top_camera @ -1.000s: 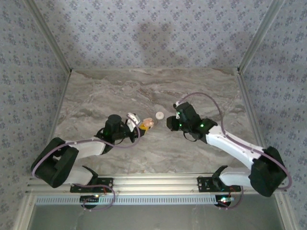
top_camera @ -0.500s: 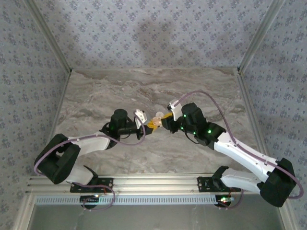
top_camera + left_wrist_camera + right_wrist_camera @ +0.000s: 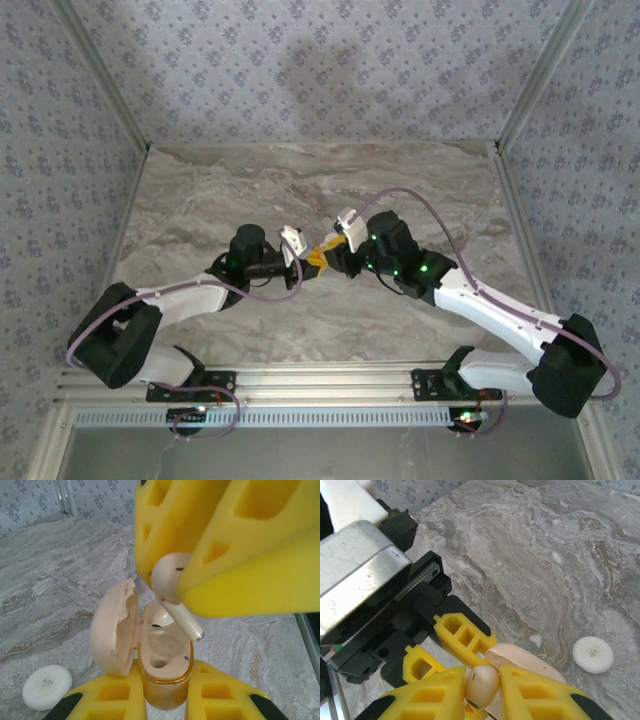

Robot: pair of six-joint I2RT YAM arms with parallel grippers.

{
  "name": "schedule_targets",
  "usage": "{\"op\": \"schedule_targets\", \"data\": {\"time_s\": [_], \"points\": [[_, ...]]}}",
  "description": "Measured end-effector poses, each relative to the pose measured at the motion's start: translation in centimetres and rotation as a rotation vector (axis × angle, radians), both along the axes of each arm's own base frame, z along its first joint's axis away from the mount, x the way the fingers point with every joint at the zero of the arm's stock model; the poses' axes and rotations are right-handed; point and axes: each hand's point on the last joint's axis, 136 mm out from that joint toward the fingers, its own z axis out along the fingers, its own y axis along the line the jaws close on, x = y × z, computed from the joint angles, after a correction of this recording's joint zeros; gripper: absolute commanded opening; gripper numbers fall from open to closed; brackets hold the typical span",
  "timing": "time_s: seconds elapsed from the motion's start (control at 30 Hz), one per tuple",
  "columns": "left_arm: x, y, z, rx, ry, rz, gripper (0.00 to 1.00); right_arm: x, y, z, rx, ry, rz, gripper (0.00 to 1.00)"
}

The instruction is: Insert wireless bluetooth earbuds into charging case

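I have the left fingers (image 3: 112, 700) closed tight on the amber lower body of the charging case (image 3: 165, 680). They hold it up off the marble surface (image 3: 60, 580) with its lid (image 3: 115, 630) swung open to one side. My right fingers (image 3: 250, 570) are nearly closed and pinch an earbud (image 3: 170, 577) by its rounded head directly above the case. Its stem angles down so that the tip hangs at the case's rim, on the side away from the lid. I cannot tell whether the tip touches the rim.

Inside the case, at the end farther from the left fingers, I see what I take to be the other earbud (image 3: 161, 616) already seated. The near socket (image 3: 159, 663) looks empty.

By my reckoning the task is a little past halfway. The case is open and steadied, one bud is likely in, and this one is over the case but not yet aligned. What is left is to line it up, lower it into the socket and let go. A white round disc (image 3: 47, 687) lies on the surface beyond the lid, apart from the case and untouched.
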Motion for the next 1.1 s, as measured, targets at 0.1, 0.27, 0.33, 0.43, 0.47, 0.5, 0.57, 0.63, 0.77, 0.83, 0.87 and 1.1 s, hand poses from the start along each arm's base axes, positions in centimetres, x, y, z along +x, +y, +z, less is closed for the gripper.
{"op": "schedule_targets", "data": {"time_s": [0.1, 0.27, 0.33, 0.43, 0.47, 0.5, 0.57, 0.63, 0.77, 0.83, 0.87, 1.1], "points": [[0.0, 0.0, 0.1, -0.001, -0.001, 0.0, 0.11, 0.1, 0.1, 0.0, -0.001, -0.004, 0.002, 0.25], [0.1, -0.1, 0.8, -0.015, -0.005, 0.003, 0.11, 0.4, 0.0, 0.1, -0.004, -0.021, -0.01, 0.25], [0.2, -0.1, 1.2, -0.021, -0.007, 0.003, 0.11, 0.6, 0.0, 0.3, -0.001, -0.031, -0.017, 0.25], [0.1, -0.1, 1.5, -0.028, -0.008, 0.004, 0.11, 0.9, 0.1, 0.3, -0.002, -0.039, -0.023, 0.25], [0.2, -0.1, 1.5, -0.03, -0.005, 0.006, 0.11, 0.9, 0.1, 0.2, -0.005, -0.04, -0.022, 0.25], [0.2, -0.1, 1.5, -0.031, -0.002, 0.006, 0.11, 0.9, 0.1, 0.1, -0.008, -0.039, -0.023, 0.25], [0.2, -0.1, 1.6, -0.033, 0.005, 0.008, 0.11, 1.0, 0.2, 0.0, -0.01, -0.042, -0.027, 0.25], [0.1, -0.1, 1.6, -0.035, 0.01, 0.01, 0.11, 1.1, 0.2, 0.1, -0.008, -0.048, -0.031, 0.25], [0.1, -0.1, 2.0, -0.044, 0.015, 0.013, 0.11, 1.1, 0.4, 0.4, -0.003, -0.059, -0.032, 0.25], [0.1, -0.1, 2.0, -0.046, 0.018, 0.014, 0.11, 1.2, 0.4, 0.4, 0.0, -0.061, -0.032, 0.25], [0.2, -0.1, 2.1, -0.046, 0.018, 0.016, 0.11, 1.2, 0.4, 0.5, 0.001, -0.062, -0.032, 0.25], [0.7, 0.3, 1.5, -0.009, -0.003, 0.053, 0.11, 0.8, -0.9, 1.9, 0.039, -0.051, -0.036, 0.25]]}}
